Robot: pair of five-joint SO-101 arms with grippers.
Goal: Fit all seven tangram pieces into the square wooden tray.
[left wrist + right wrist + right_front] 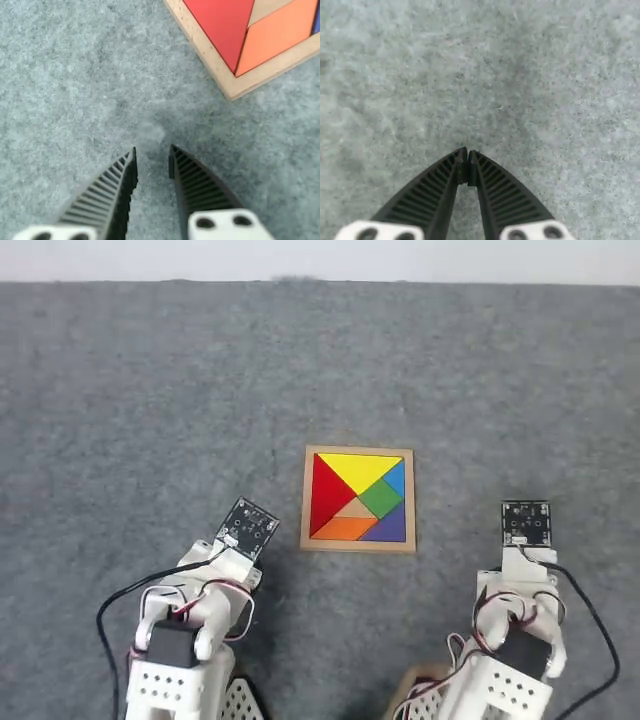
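Observation:
The square wooden tray (358, 548) lies mid-table on the grey felt, holding coloured tangram pieces: a red triangle (328, 494), yellow triangle (358, 469), green square (381, 498), orange piece (345, 528), purple triangle (388, 527), blue piece (397, 478) and a tan triangle (354, 508). In the left wrist view the tray corner (235, 86) shows the red (225, 22) and orange (272, 35) pieces. My left gripper (152, 155) hovers just short of that corner, slightly open and empty. My right gripper (467, 152) is shut over bare felt, right of the tray.
Grey felt (150, 390) covers the whole table up to the back edge (320, 282). Both arm bases, the left arm (190, 640) and the right arm (515, 640), stand at the front with loose cables beside them.

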